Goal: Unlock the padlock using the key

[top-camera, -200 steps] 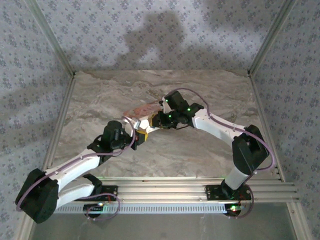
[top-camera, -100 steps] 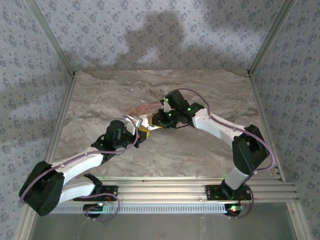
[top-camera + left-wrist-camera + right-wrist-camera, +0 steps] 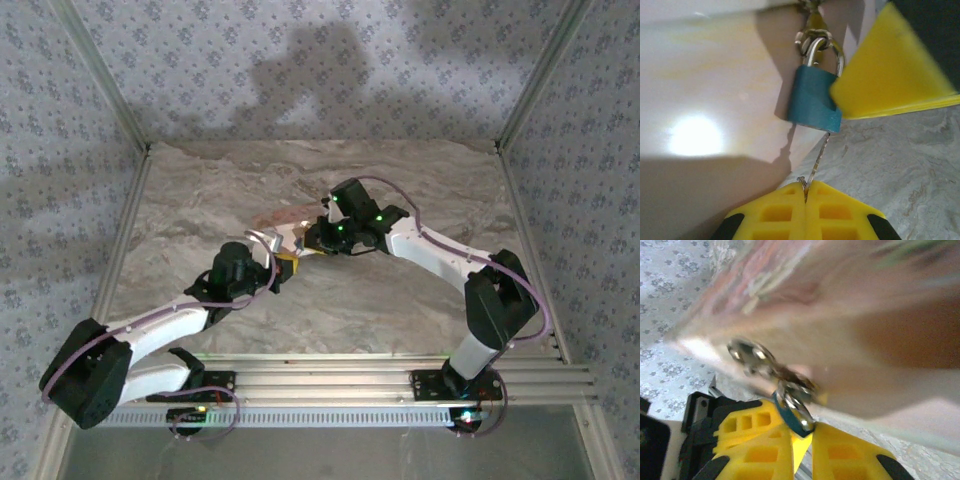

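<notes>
From above, we see the left gripper point(image 3: 281, 267) and right gripper point(image 3: 308, 243) meet over the counter point(image 3: 400, 310), the right at 1 o'clock of the left. On the left wrist, the left gripper is clamped tight on the key point(image 3: 818, 156), whose shaft points toward 1 o'clock and reaches the underside of the blue padlock point(image 3: 812, 102). On the right wrist, the right gripper pinches the padlock's body at 6 o'clock.

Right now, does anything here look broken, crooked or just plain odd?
Nothing looks broken or spilled. The blue padlock sits slightly tilted, its shackle hooked to a metal ring on a pale pinkish item. The key is in its underside, pinched by the left gripper. The right gripper clamps the lock body. That looks intended.
</notes>
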